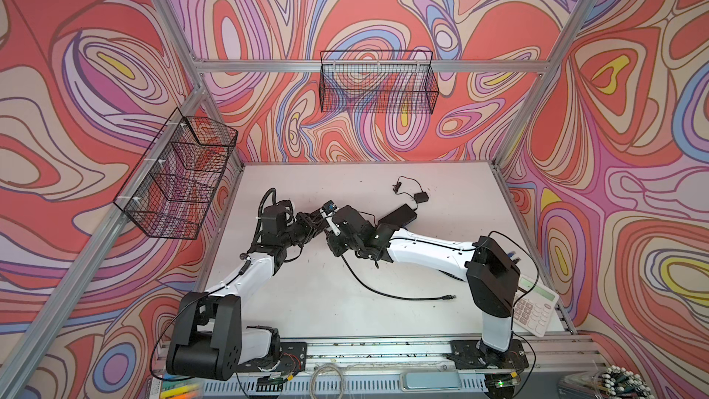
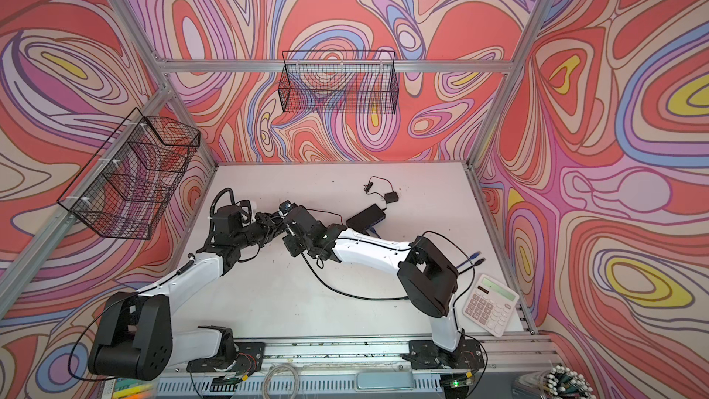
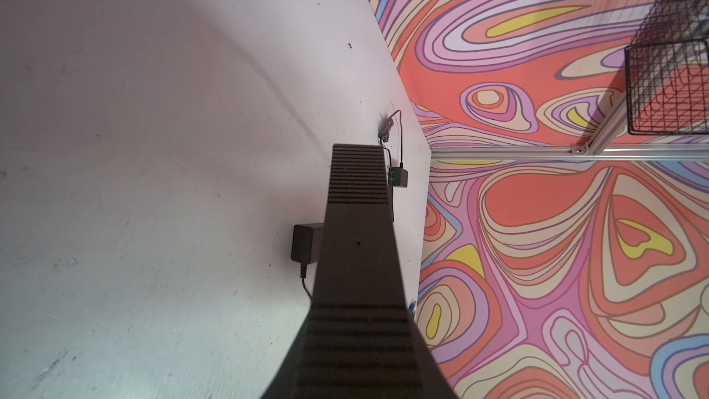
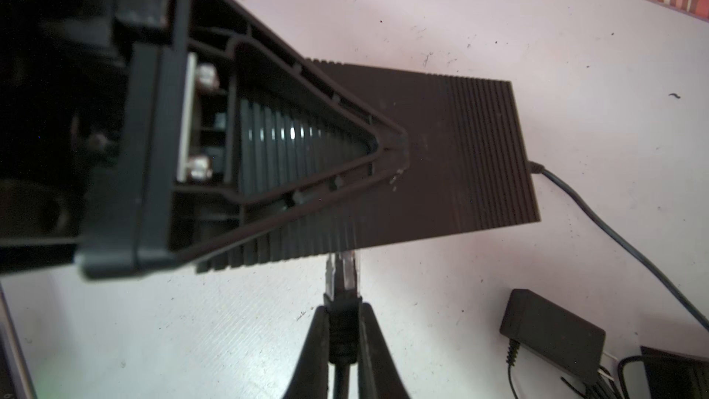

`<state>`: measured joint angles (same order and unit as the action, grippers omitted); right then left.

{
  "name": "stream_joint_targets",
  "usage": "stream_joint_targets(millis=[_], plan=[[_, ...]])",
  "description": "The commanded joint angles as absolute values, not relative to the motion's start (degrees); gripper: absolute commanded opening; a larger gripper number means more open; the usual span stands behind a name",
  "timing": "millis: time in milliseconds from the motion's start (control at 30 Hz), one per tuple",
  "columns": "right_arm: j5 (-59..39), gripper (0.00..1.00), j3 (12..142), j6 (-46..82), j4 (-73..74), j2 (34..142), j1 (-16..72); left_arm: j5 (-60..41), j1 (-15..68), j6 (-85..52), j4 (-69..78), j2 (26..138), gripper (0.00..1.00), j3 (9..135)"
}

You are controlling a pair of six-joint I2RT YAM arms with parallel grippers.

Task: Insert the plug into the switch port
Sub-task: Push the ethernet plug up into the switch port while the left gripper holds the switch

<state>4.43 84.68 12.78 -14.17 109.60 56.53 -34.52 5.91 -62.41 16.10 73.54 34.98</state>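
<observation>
Right gripper [image 4: 343, 310] pinches plug [image 4: 341, 274], tip at long edge of switch [image 1: 401, 212]. From above: switch runs 9-to-3, push likely toward 12 o'clock. Left gripper [image 4: 387, 143] clamps 9 o'clock end.

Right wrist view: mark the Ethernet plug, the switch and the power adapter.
Ethernet plug [image 4: 342, 274]: right wrist view, clear connector body.
switch [image 4: 456, 155]: right wrist view, ribbed top face.
power adapter [image 4: 552, 333]: right wrist view, middle of its top.
</observation>
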Motion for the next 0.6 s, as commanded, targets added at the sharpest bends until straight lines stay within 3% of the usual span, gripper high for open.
stream_joint_targets(millis=[0,567], plan=[[0.00,0.00,84.36,13.25,-4.29,106.66,55.77,-45.04,7.82,-60.71,16.74,70.75,0.13,34.13],[-6.56,0.00,82.39,16.79,1.17,104.73,53.24,-47.60,9.52,-58.80,16.20,70.75,0.12,34.48]])
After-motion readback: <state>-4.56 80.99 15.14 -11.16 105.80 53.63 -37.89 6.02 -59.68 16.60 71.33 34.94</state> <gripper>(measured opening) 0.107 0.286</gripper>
